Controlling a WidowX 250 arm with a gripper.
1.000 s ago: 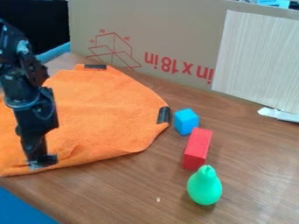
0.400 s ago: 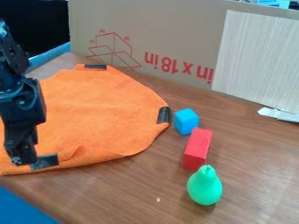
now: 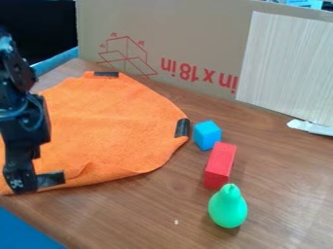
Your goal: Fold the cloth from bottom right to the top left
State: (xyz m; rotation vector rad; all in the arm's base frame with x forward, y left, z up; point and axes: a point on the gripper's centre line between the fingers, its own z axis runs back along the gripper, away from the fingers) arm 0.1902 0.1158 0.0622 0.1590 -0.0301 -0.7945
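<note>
At the left edge, the black gripper (image 3: 19, 186) hangs low over the near-left edge of the cloth, just left of a black tape patch. Whether it touches the fabric I cannot tell. The orange cloth (image 3: 114, 129) lies spread on the left half of the table, with black tape patches at its top, its right corner and its near edge. A small wrinkle rises near the front patch. The arm covers the cloth's left part.
A blue cube (image 3: 207, 135) stands just right of the cloth's right corner, a red block (image 3: 220, 166) nearer, and a green pear-shaped toy (image 3: 228, 206) nearest. A cardboard panel (image 3: 189, 29) closes off the back; the wooden table (image 3: 280, 189) extends right.
The gripper has moved left off the front tape patch, and has lowered slightly since the middle frame. The cloth and the toys keep their places.
</note>
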